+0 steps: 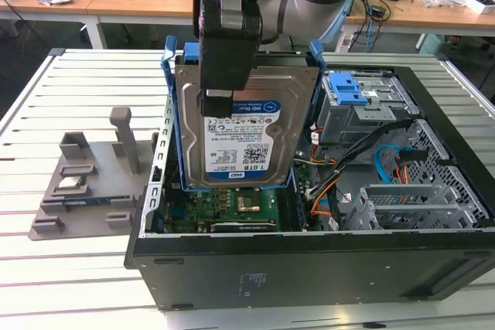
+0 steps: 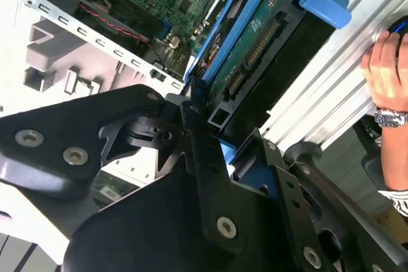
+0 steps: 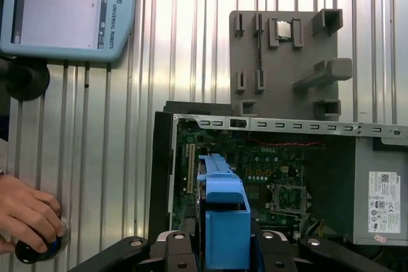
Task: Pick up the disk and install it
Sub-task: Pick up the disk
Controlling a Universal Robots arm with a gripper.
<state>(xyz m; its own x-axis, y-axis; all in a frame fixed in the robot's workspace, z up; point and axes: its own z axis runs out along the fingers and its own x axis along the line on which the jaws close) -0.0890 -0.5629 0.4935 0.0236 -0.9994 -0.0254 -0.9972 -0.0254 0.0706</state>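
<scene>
The pincer (image 1: 224,94) is clamped on the disk (image 1: 244,125), its black fingers closed over the top edge of the blue carrier frame. In the exterior view the disk hangs nearly upright, label facing the camera, right over the open computer case (image 1: 309,268). Its lower edge sits just above the green motherboard (image 1: 224,206), and I can't tell whether it touches anything down there. The grey drive cage (image 1: 348,117) with its blue latch (image 1: 352,90) lies to the exterior view's right of the disk, apart from it. Off to the exterior view's left, a grey fixture tray (image 1: 85,183) rests on the slatted tabletop (image 1: 46,106) beside the case, with a small silver chip (image 1: 71,183) seated in it. In the second wrist view the disk (image 2: 248,49) shows edge-on, circuit board side up, gripped between the pincer's (image 2: 204,125) arms. In the first wrist view a person's hand (image 3: 25,211) rests on a dark knob near a grey pendant (image 3: 64,11)
</scene>
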